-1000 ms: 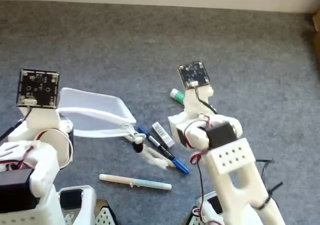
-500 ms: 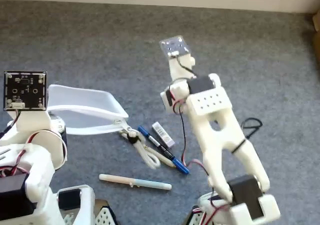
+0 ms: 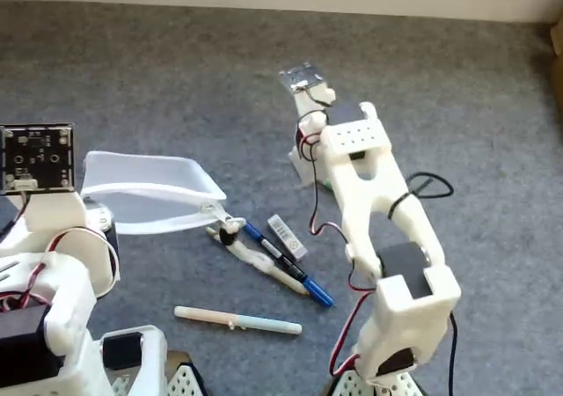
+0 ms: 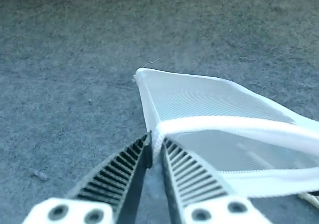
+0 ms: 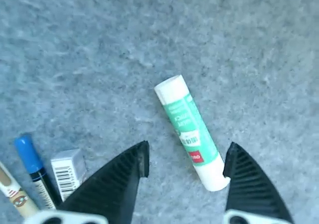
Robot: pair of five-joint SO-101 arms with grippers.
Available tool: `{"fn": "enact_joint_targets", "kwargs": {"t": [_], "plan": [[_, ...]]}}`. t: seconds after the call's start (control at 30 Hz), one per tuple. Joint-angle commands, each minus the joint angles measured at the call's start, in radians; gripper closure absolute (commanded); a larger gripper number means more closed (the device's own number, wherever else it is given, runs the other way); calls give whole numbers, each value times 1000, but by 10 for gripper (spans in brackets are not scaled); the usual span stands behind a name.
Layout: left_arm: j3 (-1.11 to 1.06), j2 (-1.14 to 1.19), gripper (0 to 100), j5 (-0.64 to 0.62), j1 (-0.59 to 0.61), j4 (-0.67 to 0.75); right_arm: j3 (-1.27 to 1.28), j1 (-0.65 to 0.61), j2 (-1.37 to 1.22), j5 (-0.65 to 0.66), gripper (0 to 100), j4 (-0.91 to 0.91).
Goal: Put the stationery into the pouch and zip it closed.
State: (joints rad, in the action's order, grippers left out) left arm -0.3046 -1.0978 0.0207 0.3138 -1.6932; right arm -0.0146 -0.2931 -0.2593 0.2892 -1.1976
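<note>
High view: pouch (image 3: pixel 149 194) is seen ctr-left, blue pen (image 3: pixel 286 262) at ctr. Left wrist view: pouch rim is pinched by left claw (image 4: pixel 155 139). Right wrist view: glue stick (image 5: pixel 191 132) is flanked by right claw (image 5: pixel 189 147), spread wide, nothing held.

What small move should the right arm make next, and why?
Probably lower the open right gripper onto the green-and-white glue stick and close: the stick lies below, between its jaws, while the left gripper holds the white mesh pouch by its rim.
</note>
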Motion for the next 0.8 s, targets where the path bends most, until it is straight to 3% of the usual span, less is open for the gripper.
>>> {"fn": "enact_joint_targets", "kwargs": {"t": [0.0,0.33,0.77], "plan": [[88,54,994,-60,7,-5,-77,13,-5,14,767,18],[186,352,994,-120,5,-5,-139,50,-101,14,767,28],[193,366,994,-129,-39,-5,-282,33,-303,15,767,96]]}}
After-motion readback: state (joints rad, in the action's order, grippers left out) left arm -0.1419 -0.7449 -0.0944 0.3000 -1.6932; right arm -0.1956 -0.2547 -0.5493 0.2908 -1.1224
